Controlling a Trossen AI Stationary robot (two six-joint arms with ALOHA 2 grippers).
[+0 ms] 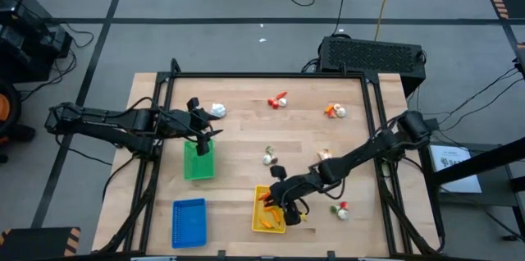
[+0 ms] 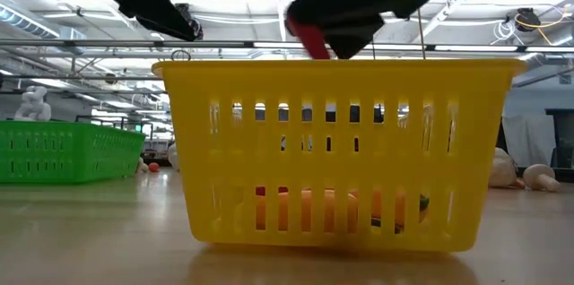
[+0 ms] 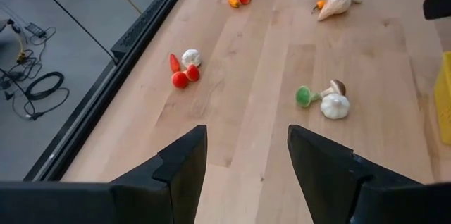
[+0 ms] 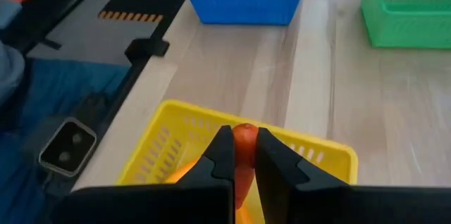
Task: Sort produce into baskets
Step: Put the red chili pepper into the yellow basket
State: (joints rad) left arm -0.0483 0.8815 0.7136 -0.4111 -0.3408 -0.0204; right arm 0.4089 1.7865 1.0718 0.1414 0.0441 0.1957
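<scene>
My right gripper point(image 4: 239, 155) hangs over the yellow basket point(image 1: 264, 222) near the table's front edge, shut on a small red piece of produce point(image 4: 244, 136). Orange pieces point(image 2: 305, 209) lie inside that basket. My left gripper point(image 3: 246, 164) stands open with nothing between its fingers, above the far end of the green basket point(image 1: 198, 162). The blue basket point(image 1: 189, 222) sits at the front left. Loose produce lies on the table: a white bulb point(image 1: 217, 111), a red-and-orange cluster point(image 1: 279, 101) and a white bulb with a green piece point(image 3: 328, 102). My right gripper pinches the red piece between its two fingers, and the piece's rounded end point(image 4: 244, 132) shows just past the fingertips. The fingers slant down from the table's right side. The piece point(image 2: 309, 41) is lifted clear, above the yellow basket's rim.
More produce lies at the far right point(image 1: 334, 111), in the middle point(image 1: 268, 157) and right of the yellow basket point(image 1: 341, 208). A black frame rail point(image 1: 271, 75) runs along the table's far edge. Bare wood lies between the green and yellow baskets.
</scene>
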